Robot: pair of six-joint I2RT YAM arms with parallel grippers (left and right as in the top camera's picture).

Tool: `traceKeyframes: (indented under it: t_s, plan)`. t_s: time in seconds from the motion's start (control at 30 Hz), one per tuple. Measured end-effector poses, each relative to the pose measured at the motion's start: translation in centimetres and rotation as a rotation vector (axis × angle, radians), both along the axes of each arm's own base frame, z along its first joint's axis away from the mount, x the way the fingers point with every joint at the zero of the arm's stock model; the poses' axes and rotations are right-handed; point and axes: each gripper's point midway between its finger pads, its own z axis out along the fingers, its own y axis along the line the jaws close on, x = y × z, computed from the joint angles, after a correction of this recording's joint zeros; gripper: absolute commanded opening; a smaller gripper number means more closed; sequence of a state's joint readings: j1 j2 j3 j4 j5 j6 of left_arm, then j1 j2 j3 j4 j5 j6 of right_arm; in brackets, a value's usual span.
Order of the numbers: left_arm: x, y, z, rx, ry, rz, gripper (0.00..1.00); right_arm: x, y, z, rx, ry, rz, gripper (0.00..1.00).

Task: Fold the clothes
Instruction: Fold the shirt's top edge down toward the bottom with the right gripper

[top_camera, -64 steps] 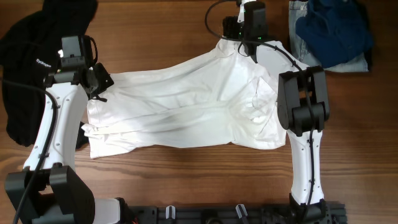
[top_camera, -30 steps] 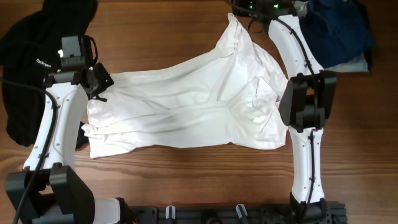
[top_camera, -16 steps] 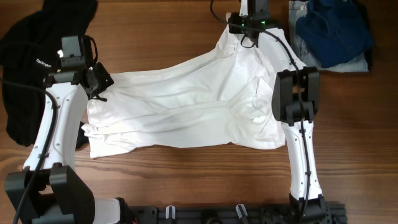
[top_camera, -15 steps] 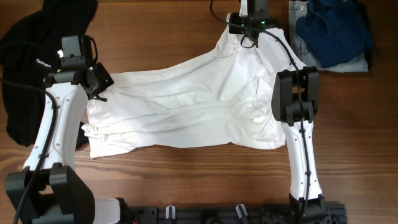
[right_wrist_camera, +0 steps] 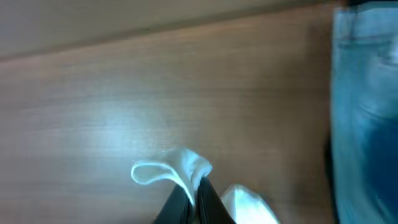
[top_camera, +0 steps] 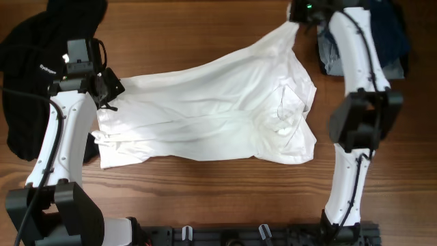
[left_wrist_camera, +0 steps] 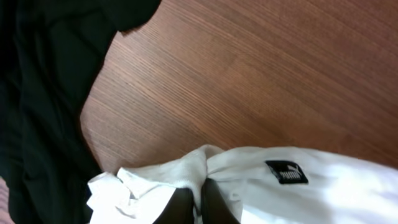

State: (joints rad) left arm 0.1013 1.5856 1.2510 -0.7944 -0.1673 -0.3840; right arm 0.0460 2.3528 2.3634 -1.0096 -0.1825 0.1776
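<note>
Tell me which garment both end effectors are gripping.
The white cloth T-shirt, pinched by left end effector and right end effector; the black garment and blue clothes pile lie ungripped.

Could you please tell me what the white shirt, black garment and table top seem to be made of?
White shirt: soft matte knit, likely cotton; it wrinkles and drapes.
Black garment: matte cloth, lying in limp folds; fibre unclear.
Table top: wood or wood-look laminate, brown with straight grain.

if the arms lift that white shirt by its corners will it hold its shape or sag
Probably sags: the white shirt lies wrinkled and stretches into a peak where the right tool pinches it. Likely light: thin folds bunch at the left tool.
</note>
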Motion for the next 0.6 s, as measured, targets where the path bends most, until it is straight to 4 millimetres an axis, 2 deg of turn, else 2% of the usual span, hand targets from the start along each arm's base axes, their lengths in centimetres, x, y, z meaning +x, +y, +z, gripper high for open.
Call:
traceKeyframes:
  t_s: [0.1, 0.13, 0.2, 0.23, 0.3, 0.43, 0.53, 0.6]
  plan:
    - [-0.7, -0.1, -0.3, -0.003, 0.032, 0.001, 0.04, -4.6, -0.6, -0.3, -0.009, 0.168, -0.004, 0.04]
    - [-1.5, -0.1, -0.6, -0.006, 0.067, 0.001, 0.04, -7.3, -0.7, -1.0, -0.015, 0.284, -0.002, 0.04]
    - [-2.2, -0.1, -0.9, -0.004, 0.100, 0.003, 0.04, -10.3, -0.8, -1.7, -0.020, 0.407, -0.001, 0.04]
    - [-3.4, -0.1, -1.2, 0.001, 0.150, 0.007, 0.04, -11.8, -0.9, -1.9, -0.023, 0.473, 0.000, 0.04]
    - [-4.6, 0.1, -1.5, 0.008, 0.200, 0.012, 0.04, -13.6, -1.0, -2.0, -0.026, 0.544, 0.000, 0.04]
    - [-6.6, 0.1, -1.9, 0.011, 0.284, 0.011, 0.04, -15.3, -0.9, -2.4, -0.020, 0.591, 0.014, 0.04]
    - [-7.5, 0.1, -2.0, 0.012, 0.321, 0.011, 0.04, -18.2, -1.0, -3.8, -0.025, 0.689, 0.020, 0.04]
    - [-8.1, 0.0, -2.1, 0.010, 0.346, 0.011, 0.04, -20.7, -1.2, -5.8, -0.032, 0.749, 0.020, 0.04]
